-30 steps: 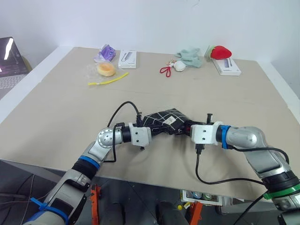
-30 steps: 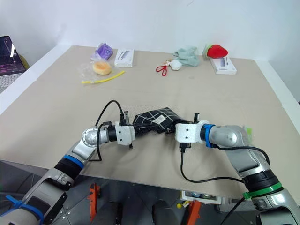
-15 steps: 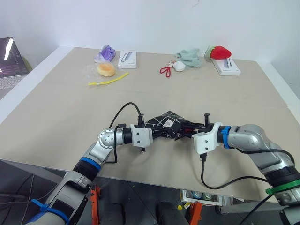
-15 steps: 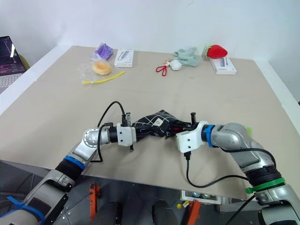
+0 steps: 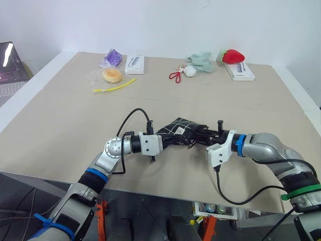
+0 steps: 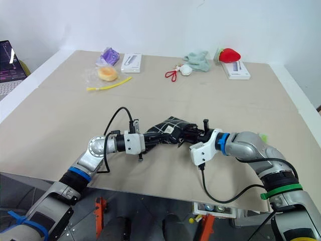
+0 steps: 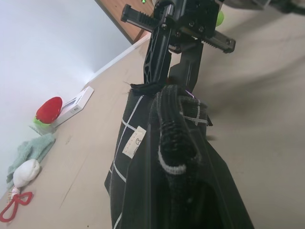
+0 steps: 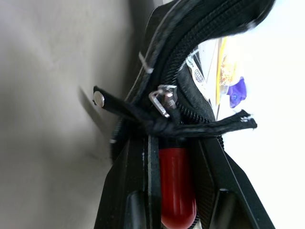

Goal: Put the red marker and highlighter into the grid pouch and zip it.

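Observation:
The grid pouch [image 5: 178, 128], black with white lines and a small white label, is held bunched up just above the table near its front edge. My left gripper [image 5: 163, 139] is shut on the pouch's left end. From the right, my right gripper [image 5: 197, 134] is shut on the red marker [image 8: 177, 188], whose red end sits between the fingers [image 8: 131, 191]. The marker's other end goes into the pouch's open zipper mouth [image 8: 190, 71], past the metal slider [image 8: 162, 101] and black cord. A light-green highlighter [image 6: 261, 136] lies on the table behind my right forearm, mostly hidden.
Along the far edge lie a purple item [image 5: 114, 56], a white box [image 5: 135, 64], a bagged orange round [image 5: 111, 74], a yellow strip [image 5: 115, 87], a red looped keychain [image 5: 175, 76], a green cloth [image 5: 201, 61] and a strawberry plush [image 5: 233, 56] on another box. A laptop [image 5: 10, 68] stands off the left side.
My right wrist has rolled, turning its white housing downward, and the gripper now points into the pouch's mouth. The pouch has bunched up higher. The left gripper has kept still.

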